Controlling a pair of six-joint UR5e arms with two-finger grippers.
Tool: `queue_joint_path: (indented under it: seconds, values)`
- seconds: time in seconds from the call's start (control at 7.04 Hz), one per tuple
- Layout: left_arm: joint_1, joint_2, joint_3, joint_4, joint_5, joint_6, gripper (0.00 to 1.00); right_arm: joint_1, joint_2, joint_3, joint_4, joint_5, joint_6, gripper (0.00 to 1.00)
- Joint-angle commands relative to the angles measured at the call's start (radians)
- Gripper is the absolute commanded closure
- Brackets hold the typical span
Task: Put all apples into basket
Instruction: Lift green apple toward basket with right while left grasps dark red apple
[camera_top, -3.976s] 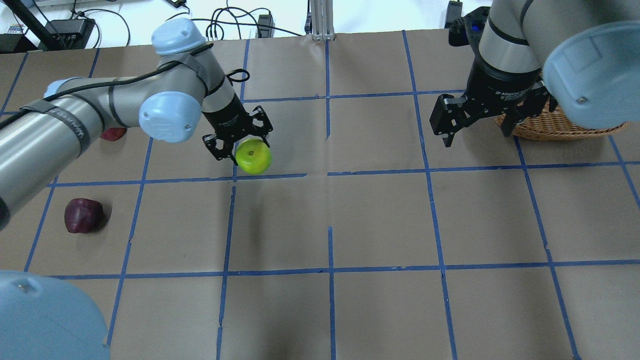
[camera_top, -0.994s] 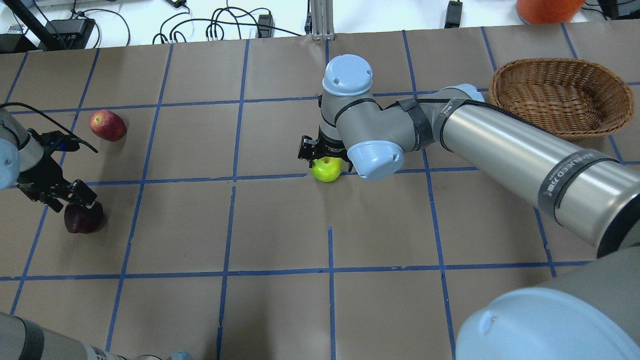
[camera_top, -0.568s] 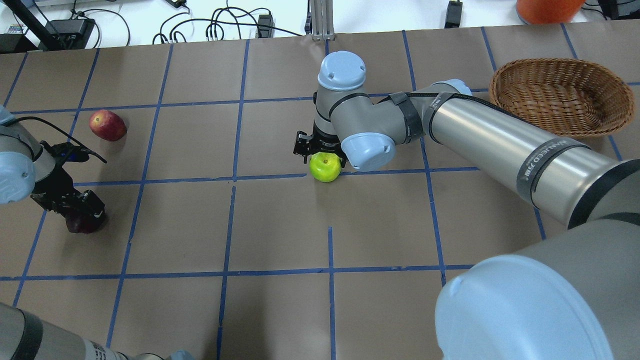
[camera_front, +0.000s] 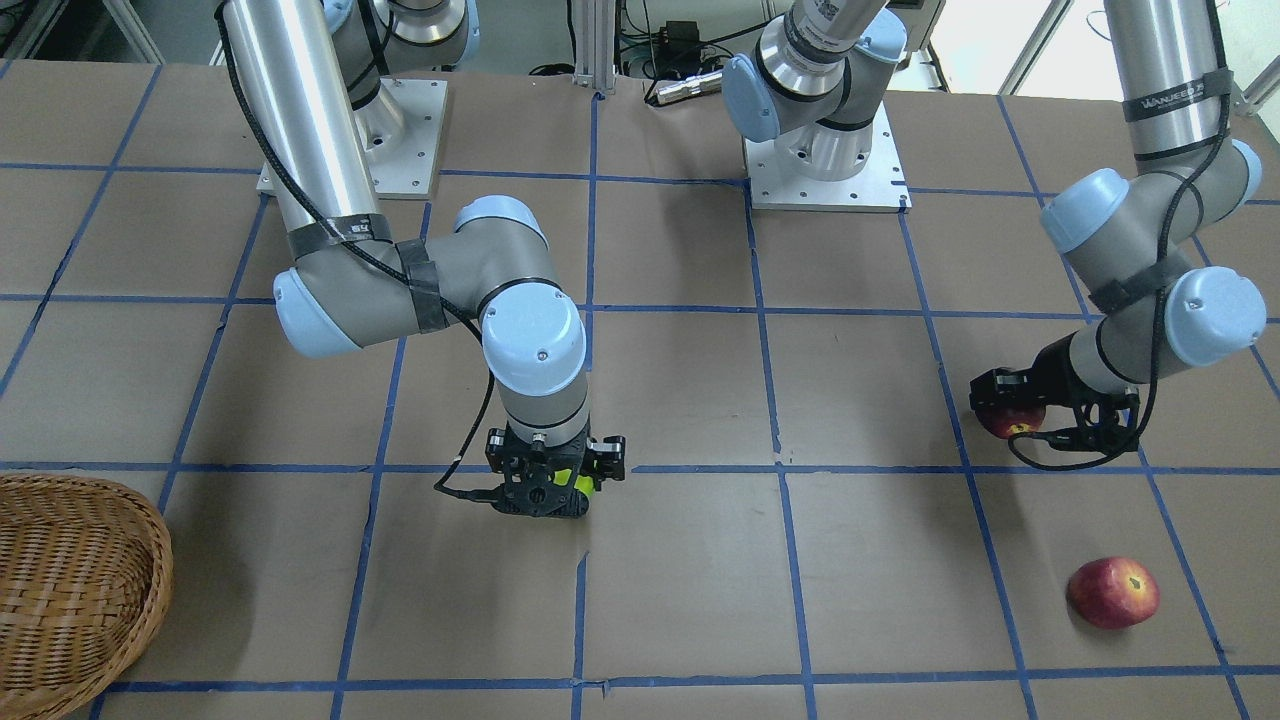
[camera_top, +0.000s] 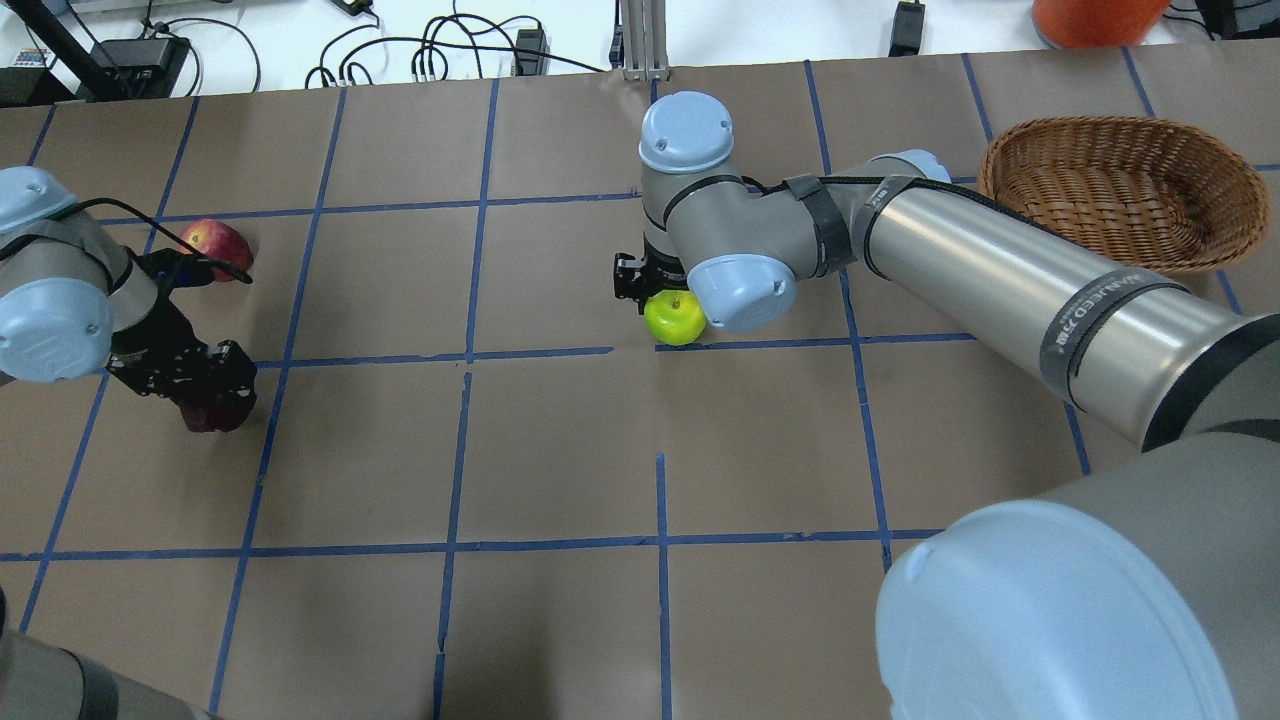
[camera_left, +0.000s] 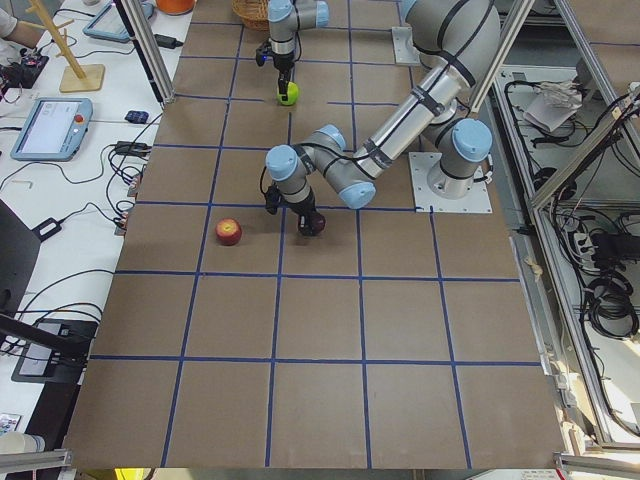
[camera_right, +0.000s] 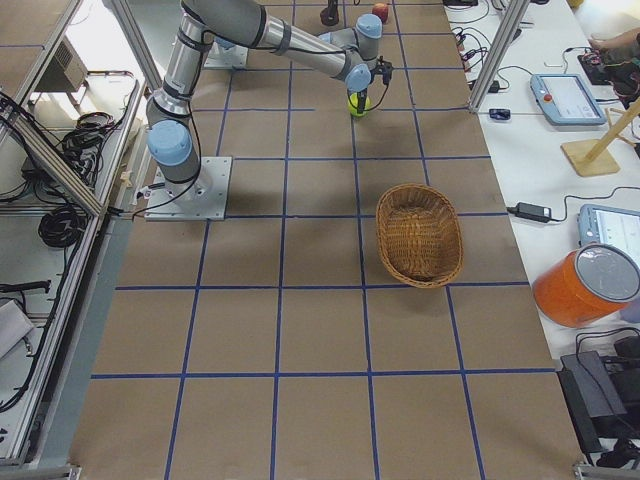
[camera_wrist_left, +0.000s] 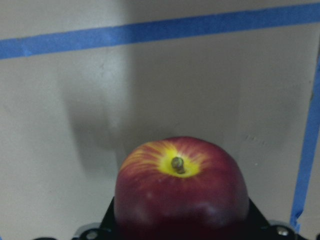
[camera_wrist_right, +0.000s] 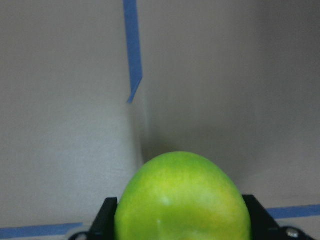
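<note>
Between the fingers of the right gripper (camera_top: 660, 300) the yellow-green apple (camera_top: 675, 318) is clamped, close over the middle of the table (camera_top: 560, 450). The maroon apple (camera_top: 212, 414) is pinched in the left gripper (camera_top: 205, 395), which is closed on it from above. The red apple (camera_top: 215, 248) is seen lying just beyond the left gripper, untouched. The basket (camera_top: 1120, 190) is found well to the right gripper's right, far from the left one.

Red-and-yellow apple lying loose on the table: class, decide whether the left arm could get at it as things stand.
Probably not yet. The red-and-yellow apple lies close by with nothing between, but the left gripper is shut on the dark apple; it would have to release that first.
</note>
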Motion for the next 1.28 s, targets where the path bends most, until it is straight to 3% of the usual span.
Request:
queue_joint_path:
  seconds: [0.0,0.28,0.43,0.71,0.85,0.99,1.14]
  values:
    - [-0.232,0.031,0.041,-0.073,-0.057,-0.403,0.74,-0.121,-0.072,-0.062,0.088,-0.087,-0.016,1.00]
    - [-0.501,-0.009,0.055,0.010,-0.085,-0.831,0.73,-0.357,-0.123,-0.189,0.286,-0.117,-0.233,1.00]
    - [-0.619,-0.047,0.066,0.095,-0.157,-1.003,0.73,-0.475,-0.120,-0.226,0.334,-0.118,-0.409,1.00]
    - [-0.777,-0.136,0.110,0.285,-0.289,-1.310,0.73,-0.668,-0.078,-0.239,0.315,-0.150,-0.708,1.00]
    - [-0.804,-0.174,0.134,0.319,-0.297,-1.371,0.64,-0.742,-0.030,-0.239,0.223,-0.160,-0.805,1.00]
    - [-0.806,-0.182,0.136,0.315,-0.291,-1.359,0.23,-0.787,0.025,-0.244,0.153,-0.160,-0.884,1.00]
    - [-0.797,-0.173,0.142,0.310,-0.289,-1.307,0.00,-0.810,0.074,-0.247,0.075,-0.160,-0.918,1.00]
